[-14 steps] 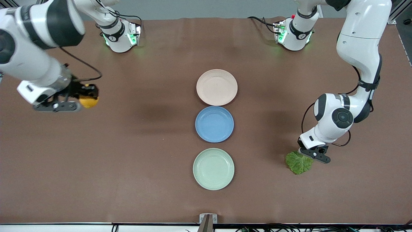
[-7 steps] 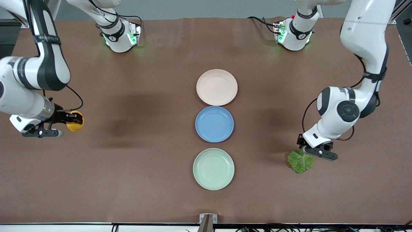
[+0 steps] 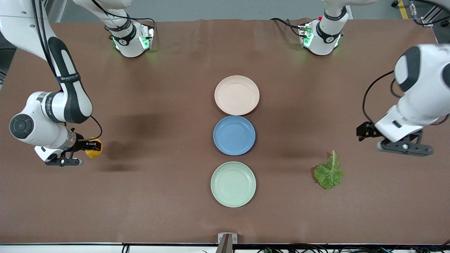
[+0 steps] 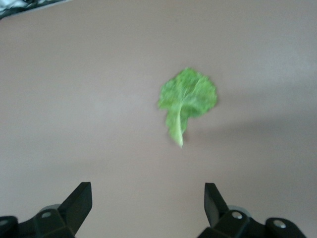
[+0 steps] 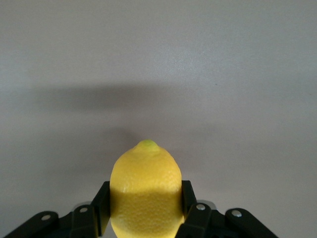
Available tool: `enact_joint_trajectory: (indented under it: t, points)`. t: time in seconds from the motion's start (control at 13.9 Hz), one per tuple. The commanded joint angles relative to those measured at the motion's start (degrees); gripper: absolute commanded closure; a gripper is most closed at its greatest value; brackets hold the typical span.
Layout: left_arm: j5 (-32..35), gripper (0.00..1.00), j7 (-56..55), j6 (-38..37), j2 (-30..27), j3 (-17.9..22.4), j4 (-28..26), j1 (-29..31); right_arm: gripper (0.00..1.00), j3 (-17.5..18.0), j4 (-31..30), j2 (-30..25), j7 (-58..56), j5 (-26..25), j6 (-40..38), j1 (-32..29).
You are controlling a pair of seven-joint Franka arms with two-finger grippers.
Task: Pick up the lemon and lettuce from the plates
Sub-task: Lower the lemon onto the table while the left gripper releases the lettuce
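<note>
The lemon (image 3: 94, 148) is gripped in my right gripper (image 3: 88, 146), low over bare table at the right arm's end; in the right wrist view the lemon (image 5: 144, 183) fills the space between the fingers (image 5: 101, 201). The lettuce (image 3: 329, 173) lies flat on the table toward the left arm's end, beside the mint green plate (image 3: 233, 184). My left gripper (image 3: 365, 131) is open and empty, raised above the table past the leaf's stem; the left wrist view shows the lettuce (image 4: 188, 96) ahead of the gripper (image 4: 147, 193). The beige-pink plate (image 3: 236, 95) is bare.
A blue plate (image 3: 234, 135) sits between the two pale plates in a row down the table's middle. All three plates hold nothing. The arm bases (image 3: 130, 38) stand along the table edge farthest from the front camera.
My right gripper has carried the lemon down, low over the table. My left gripper has let go of the lettuce and lifted away toward the left arm's end.
</note>
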Motion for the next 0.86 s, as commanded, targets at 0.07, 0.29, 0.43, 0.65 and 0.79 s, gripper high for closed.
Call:
enact_joint_trajectory:
  t: [0.07, 0.29, 0.43, 0.65, 0.79]
  points:
    - [-2.59, 0.0, 0.6, -13.27, -1.77, -0.21, 9.35, 1.31, 0.86, 1.39, 4.52, 6.38, -0.46, 0.44, 1.78, -2.31]
    - [-3.37, 0.0, 0.52, -17.75, -6.53, -0.64, 8.65, 1.4, 0.84, 1.48, 4.62, 8.32, -0.37, 1.14, 3.72, -2.39]
    - [-5.83, 0.0, -1.15, -19.7, -9.42, -0.91, 6.56, 1.14, 0.72, 1.48, 4.62, 8.59, -0.37, 2.54, 4.07, -2.22]
    - [-5.93, 0.0, -1.15, -20.14, -15.39, -0.91, 1.02, 1.05, 0.0, 1.48, 4.44, 7.46, 0.33, 2.55, 2.59, -1.61]
    - [-6.01, 0.0, -2.03, -20.14, -17.08, -2.22, -0.48, 1.49, 0.0, 1.48, 4.53, 3.6, 0.51, 2.55, -1.88, -1.52]
